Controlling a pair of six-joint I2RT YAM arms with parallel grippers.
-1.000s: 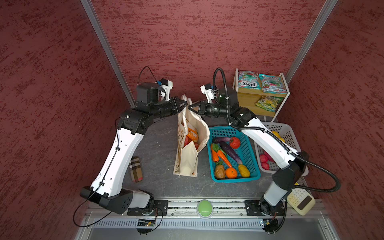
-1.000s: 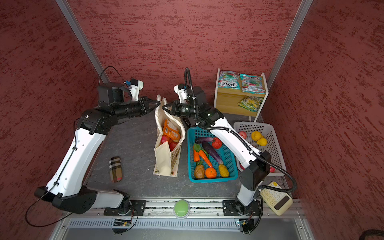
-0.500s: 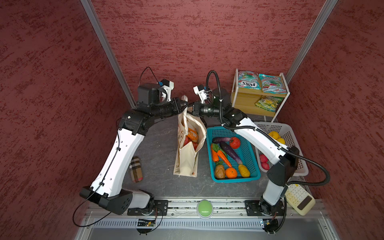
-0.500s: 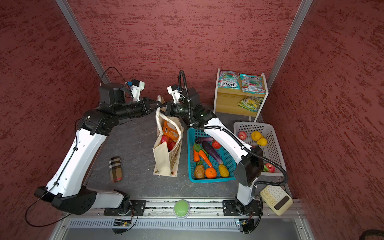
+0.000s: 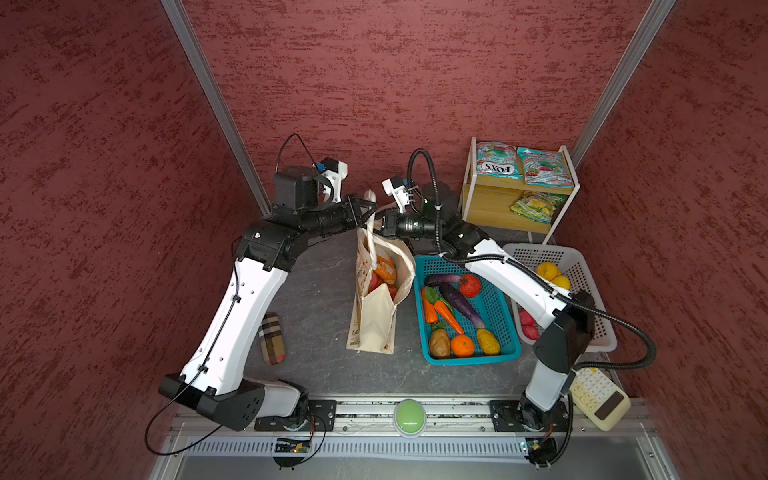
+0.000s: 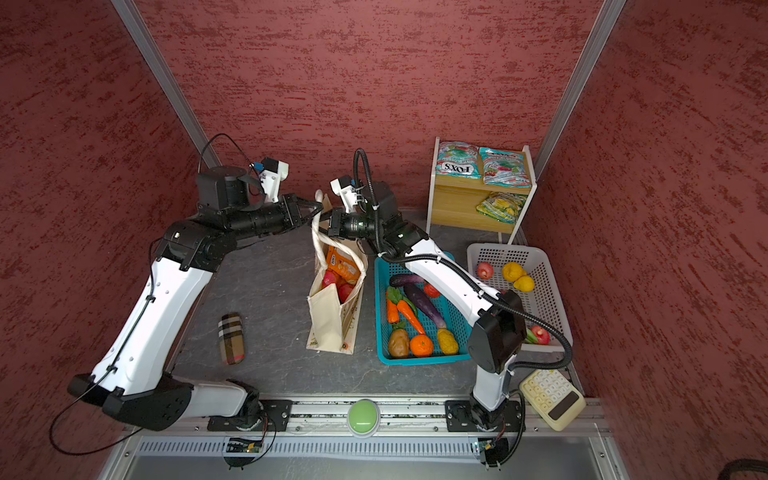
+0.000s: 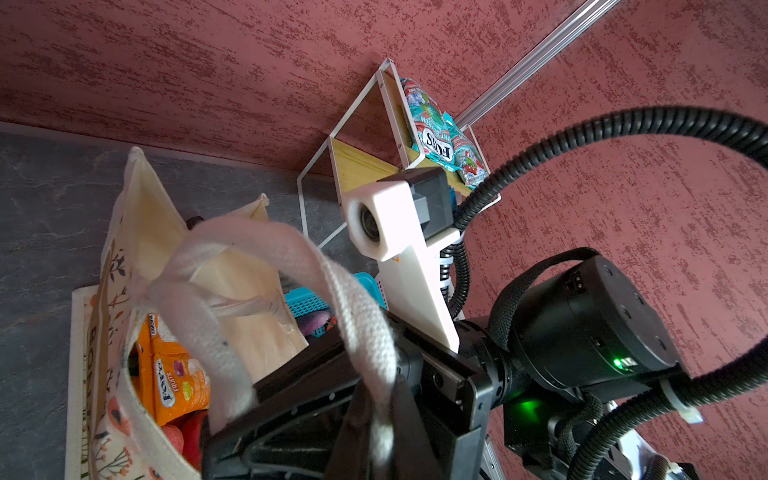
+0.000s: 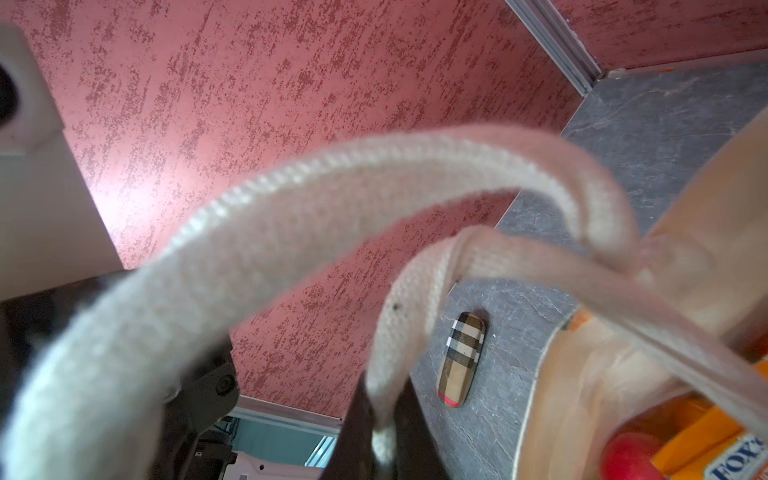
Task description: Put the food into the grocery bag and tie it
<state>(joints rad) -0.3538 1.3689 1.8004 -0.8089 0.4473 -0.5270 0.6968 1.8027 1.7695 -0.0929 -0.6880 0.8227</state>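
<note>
With the orange FOX'S packet [image 6: 343, 266] and apples [image 6: 345, 291] inside the canvas tote [image 6: 328, 324] (packing looked done), left gripper [image 5: 368, 208] and right gripper [image 5: 380, 221] each pinched a white handle [image 7: 361, 316] above it, tie unfinished.

Cream tote [image 5: 374, 320] upright, open; orange packet [image 5: 385, 268], maybe apples [image 6: 344, 292] inside.

Grocery bag [image 5: 376, 320] stands upright at table centre, holding food [image 5: 385, 268]. Left gripper [image 5: 368, 206] and right gripper [image 5: 381, 220] meet at its handles [image 5: 370, 243], at the bag's 12 o'clock end. Teal basket [image 5: 473, 358] sits at 3 o'clock of the bag.
</note>
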